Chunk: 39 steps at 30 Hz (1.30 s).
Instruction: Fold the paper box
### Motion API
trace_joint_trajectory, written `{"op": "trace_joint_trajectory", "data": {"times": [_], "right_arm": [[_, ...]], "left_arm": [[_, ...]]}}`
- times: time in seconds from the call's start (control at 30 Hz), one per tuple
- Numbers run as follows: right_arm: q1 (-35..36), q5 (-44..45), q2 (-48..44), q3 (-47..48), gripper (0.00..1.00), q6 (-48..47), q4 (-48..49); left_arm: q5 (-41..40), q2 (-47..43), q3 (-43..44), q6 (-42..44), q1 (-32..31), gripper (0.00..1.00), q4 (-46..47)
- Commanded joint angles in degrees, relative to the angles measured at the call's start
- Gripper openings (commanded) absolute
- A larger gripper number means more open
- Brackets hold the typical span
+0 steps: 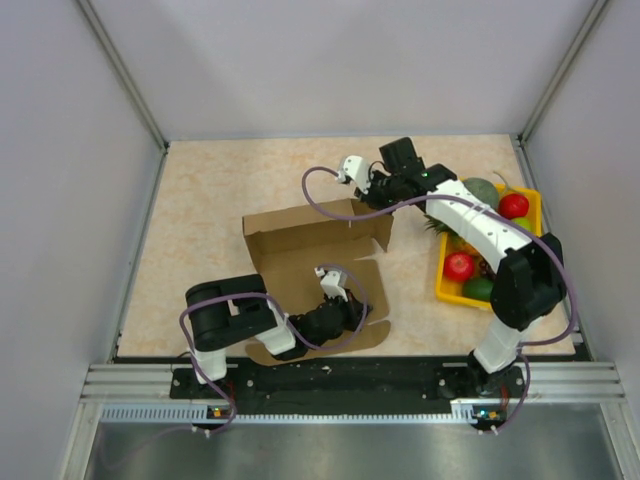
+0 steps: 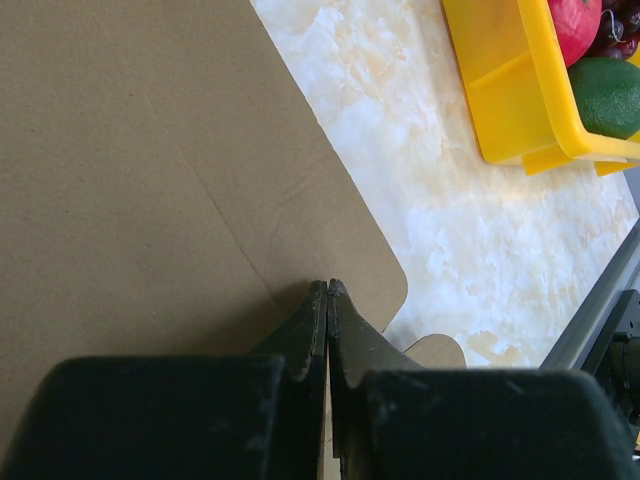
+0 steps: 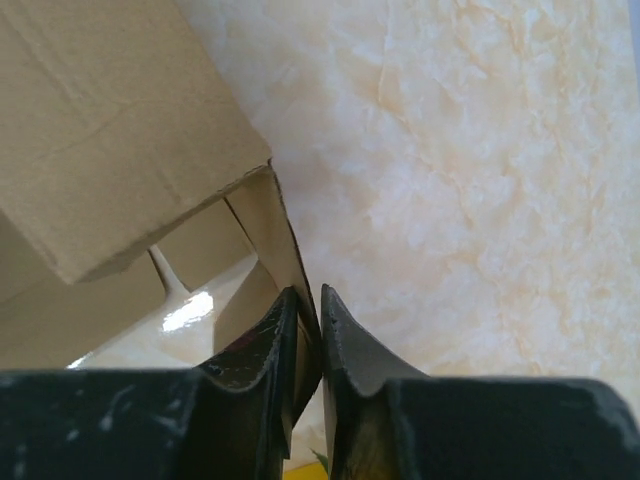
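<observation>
The paper box (image 1: 300, 255) is brown cardboard lying mid-table, its base flat and its far wall standing up. My left gripper (image 1: 355, 310) is shut, its tips (image 2: 328, 287) pressed down on the flat sheet (image 2: 150, 150) close to a rounded corner, nothing between the fingers. My right gripper (image 1: 363, 203) is at the right end of the raised wall. In the right wrist view it (image 3: 310, 295) is closed on the thin edge of an upright flap (image 3: 275, 225) of the box (image 3: 100, 120), with the flap running between the fingers.
A yellow fruit tray (image 1: 443, 285) stands at the right with red and green fruit in it; its corner (image 2: 500, 100) shows in the left wrist view. The metal rail (image 1: 350, 380) runs along the near edge. White walls enclose the table.
</observation>
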Motion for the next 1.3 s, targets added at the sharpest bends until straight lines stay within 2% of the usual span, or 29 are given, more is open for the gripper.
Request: {"op": "trace_joint_trajectory", "data": {"times": [0.0,0.27,0.53,0.67,0.7,0.73,0.8,0.83,0.9,0.93,0.97,1.1,1.13,1.17,1.2,1.23,1.27], "right_arm": [[1.18,0.62,-0.65,2.36,0.10,2.90,-1.82],[1.80,0.80,0.75,7.44,0.00,14.15,-7.36],[1.27,-0.08,3.73,11.75,0.00,26.88,-11.84],[1.09,1.22,4.18,10.27,0.00,26.82,-12.55],[0.31,2.19,4.35,10.01,0.06,27.43,-11.42],[-0.31,3.25,4.18,9.39,0.21,29.78,-10.71],[-0.75,6.49,2.08,8.08,0.29,32.08,-7.30],[-0.75,9.21,0.76,6.68,0.37,35.05,-6.23],[-0.75,10.54,-2.48,5.53,0.42,37.70,-5.61],[-0.67,12.56,-3.63,3.78,0.48,40.94,-5.61],[-0.49,18.14,-5.04,2.20,0.52,44.45,-5.61],[-0.23,25.74,-16.17,-9.66,0.57,53.34,-5.52],[-0.05,28.89,-18.56,-15.08,0.58,55.71,-5.26],[0.91,30.32,-20.93,-18.00,0.58,56.60,-2.82],[1.96,30.68,-23.22,-21.25,0.58,57.31,-0.62],[2.58,27.90,-28.38,-28.07,0.51,58.80,2.97],[3.72,25.87,-30.52,-31.62,0.45,59.77,10.66]], "left_arm": [[0.61,0.55,-0.60,0.78,0.06,0.00,-0.21],[0.70,0.82,-0.43,0.69,0.06,0.00,0.06],[1.14,0.91,0.27,1.22,0.06,0.00,-0.38],[1.23,0.47,0.19,1.84,-0.03,0.00,-0.47],[1.05,0.38,0.19,1.84,-0.03,0.00,-0.47],[1.05,0.55,0.19,1.84,-0.03,0.00,-0.56],[1.40,0.90,0.36,1.84,-0.03,0.00,-0.12],[1.49,1.08,0.45,1.75,-0.03,0.00,-0.21],[1.49,1.08,0.36,1.75,-0.03,0.00,-0.12],[1.49,0.91,0.36,1.75,-0.03,0.00,-0.03],[1.49,0.99,0.36,1.84,0.06,0.00,-0.03],[1.31,0.64,0.19,2.10,-0.03,0.00,-0.12],[1.31,0.55,0.19,2.10,-0.03,0.00,-0.03],[1.31,0.73,0.19,2.01,-0.03,0.00,-0.03],[1.31,0.73,0.19,2.01,-0.03,0.00,-0.03],[1.58,0.90,0.27,1.93,-0.03,0.00,0.06],[1.49,0.91,0.27,1.92,-0.03,0.00,-0.12]]}}
